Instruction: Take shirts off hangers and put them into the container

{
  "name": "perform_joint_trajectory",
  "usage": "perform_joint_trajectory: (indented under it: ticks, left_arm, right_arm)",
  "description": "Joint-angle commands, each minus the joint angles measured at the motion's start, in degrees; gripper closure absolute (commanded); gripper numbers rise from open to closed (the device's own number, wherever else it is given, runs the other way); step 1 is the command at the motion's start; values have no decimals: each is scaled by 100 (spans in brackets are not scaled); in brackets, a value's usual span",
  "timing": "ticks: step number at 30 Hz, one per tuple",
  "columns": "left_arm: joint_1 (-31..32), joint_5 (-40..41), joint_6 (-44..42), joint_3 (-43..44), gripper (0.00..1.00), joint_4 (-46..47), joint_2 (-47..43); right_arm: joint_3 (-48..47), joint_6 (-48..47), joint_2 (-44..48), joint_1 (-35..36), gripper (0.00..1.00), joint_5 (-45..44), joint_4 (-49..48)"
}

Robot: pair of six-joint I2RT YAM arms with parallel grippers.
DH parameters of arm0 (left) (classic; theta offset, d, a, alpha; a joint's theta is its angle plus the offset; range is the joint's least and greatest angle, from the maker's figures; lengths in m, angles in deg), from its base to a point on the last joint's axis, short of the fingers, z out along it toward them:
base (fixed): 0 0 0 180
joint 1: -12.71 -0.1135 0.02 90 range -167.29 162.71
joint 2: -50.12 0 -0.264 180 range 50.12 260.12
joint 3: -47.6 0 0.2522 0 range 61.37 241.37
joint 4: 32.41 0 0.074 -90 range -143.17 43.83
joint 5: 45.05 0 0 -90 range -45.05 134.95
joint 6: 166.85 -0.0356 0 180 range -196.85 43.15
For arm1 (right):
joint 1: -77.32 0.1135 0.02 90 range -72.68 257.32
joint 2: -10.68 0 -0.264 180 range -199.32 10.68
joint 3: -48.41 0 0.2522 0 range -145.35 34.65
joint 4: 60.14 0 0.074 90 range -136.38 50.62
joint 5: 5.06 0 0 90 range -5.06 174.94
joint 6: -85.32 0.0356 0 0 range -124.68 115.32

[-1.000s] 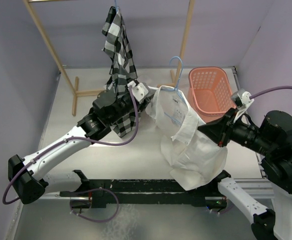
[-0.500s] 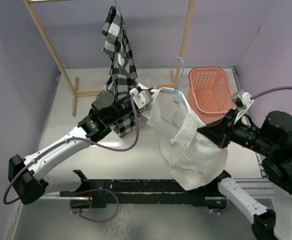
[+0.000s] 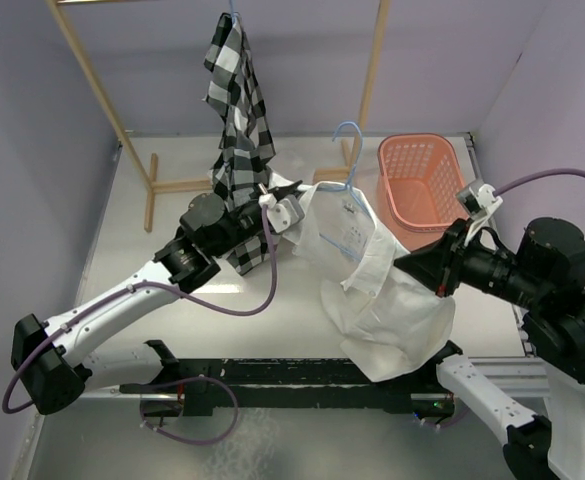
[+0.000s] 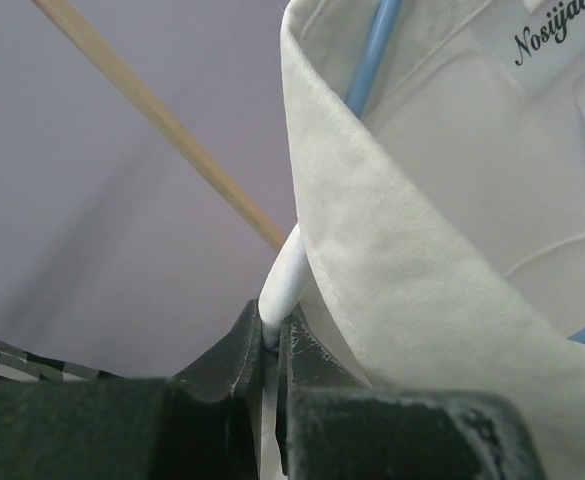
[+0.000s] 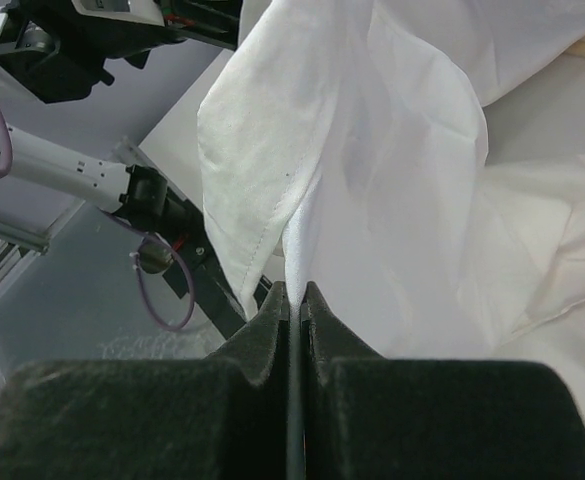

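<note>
White cotton fills both wrist views. The white shirt (image 3: 377, 290) is stretched between the two arms, above the table (image 3: 132, 235) and not yet in the basket (image 3: 424, 138).

The left pincer (image 4: 272, 335) is closed on the white end of the hanger's arm, where it sticks out of the shirt. The blue wire of the hanger (image 4: 372, 60) runs inside the collar, right above its tips. The right pincer (image 5: 294, 295) is clamped tight on a fold lower down the shirt, and the rest of the cloth spreads ahead of and above its jaws. The hanger sits inside the shoulders with its hook standing up past the collar. Whether the hook rests on anything I cannot tell.

The step in hand looks to be peeling the shirt off the wire. To do it well, the left pincer should draw the hanger's arm out of the shirt. Pulling straight along the wire would risk catching the collar. The right pincer should act as an anchor but give a little slack, since a taut shirt would likely drag the hanger along.

The checked shirt (image 3: 234, 110) hangs just behind the left pincer, so the pull should go away from it. The basket lies just beyond the right pincer, so the carry should be short once the hanger comes free.
</note>
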Motion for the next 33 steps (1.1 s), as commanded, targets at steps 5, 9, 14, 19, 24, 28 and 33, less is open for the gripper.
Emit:
perform_joint_trajectory:
  ticks: [5,9,14,19,24,28,33]
  left_arm:
    - [49,542,-392,-227,100,1239,-167]
    - [54,699,-787,-233,100,1258,-114]
    - [71,1000,-1360,98,100,809,106]
    - [238,1748,-1975,615,100,527,512]
    - [588,2537,-2374,1293,100,456,897]
    - [936,3248,-2816,1576,100,775,1020]
    - [1416,4036,-3652,2097,100,1136,1429]
  right_arm:
    - [-181,-178,-38,-8,46,-277,164]
    - [-495,-228,-107,-8,19,-825,466]
    - [-1291,-245,-290,-8,19,-1817,723]
    - [-1799,-87,-469,-8,24,-2085,520]
    - [-1769,100,-833,-8,35,-2041,449]
    - [-1477,169,-885,-8,36,-2445,333]
    - [-1337,155,-1122,-8,40,-2641,215]
